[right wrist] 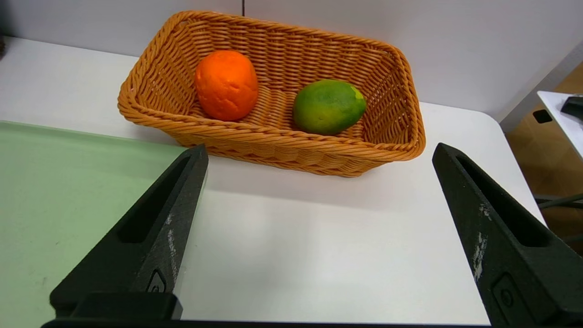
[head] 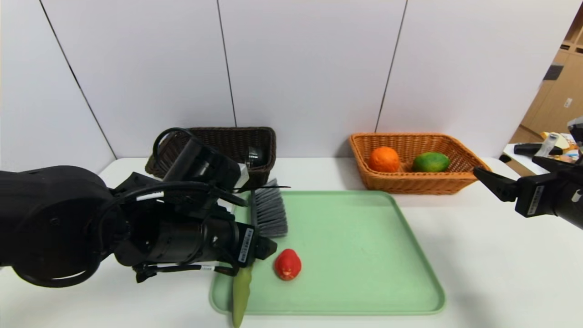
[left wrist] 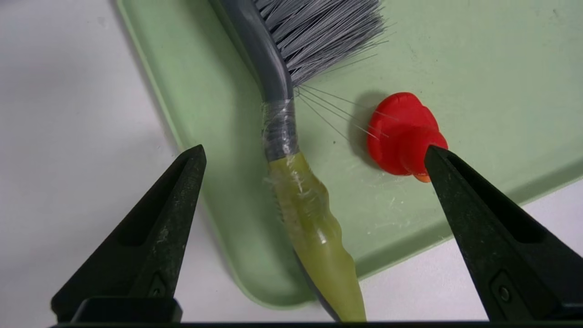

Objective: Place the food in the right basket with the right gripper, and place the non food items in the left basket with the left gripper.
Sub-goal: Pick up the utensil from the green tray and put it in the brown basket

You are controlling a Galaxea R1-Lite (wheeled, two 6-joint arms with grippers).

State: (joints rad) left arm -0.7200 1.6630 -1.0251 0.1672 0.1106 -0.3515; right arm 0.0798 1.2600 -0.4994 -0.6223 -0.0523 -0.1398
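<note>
Left claw [left wrist: 314, 152] spread wide over brush [left wrist: 291, 136] handle; red toy [left wrist: 401, 132] by one tip. Right claw [right wrist: 319, 155] wide, parked.

Illumination is bright and even across all views, apparently from overhead, with soft-edged shadows: a short dark one hugs the red toy [left wrist: 403, 134] on the side toward the brush [left wrist: 291, 114], and a broad pale one lies on the table before the right basket [right wrist: 273, 146]. The head view keeps straight lines straight near its edges, visibly so in the wall seams behind the left basket [head: 237, 136]. The green tray [left wrist: 455, 68] shows faint scuffs without strong glare.
</note>
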